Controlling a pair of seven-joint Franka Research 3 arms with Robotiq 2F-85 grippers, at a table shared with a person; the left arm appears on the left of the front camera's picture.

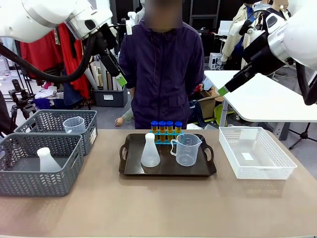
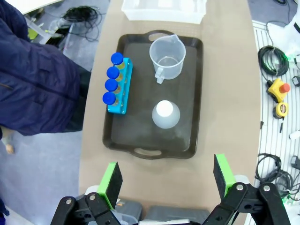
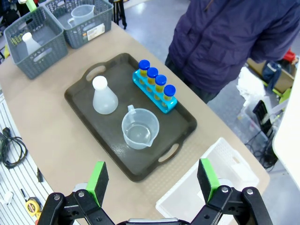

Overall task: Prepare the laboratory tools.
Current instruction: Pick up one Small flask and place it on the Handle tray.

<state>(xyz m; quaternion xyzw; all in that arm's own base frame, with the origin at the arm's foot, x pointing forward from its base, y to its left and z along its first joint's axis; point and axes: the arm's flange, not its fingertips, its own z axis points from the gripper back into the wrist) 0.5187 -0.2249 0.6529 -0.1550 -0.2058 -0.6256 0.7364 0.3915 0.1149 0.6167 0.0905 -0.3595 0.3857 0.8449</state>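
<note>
On a dark tray at the middle of the tabletop stand the flask, the beaker and four tubes in a blue rack at the tray's far edge; the flask looks light, smooth plastic, likely slippery on its cone, so its narrow neck seems the safest hold; the beaker looks empty, thin-walled and apt to flex, best pinched at the rim or handle; the capped tubes are small and close-set, better lifted with the rack; two grey baskets on the left hold another flask and beaker; a white basket sits on the right; a person stands behind; the left gripper and the right gripper hang high, fingers wide apart, holding nothing.
</note>
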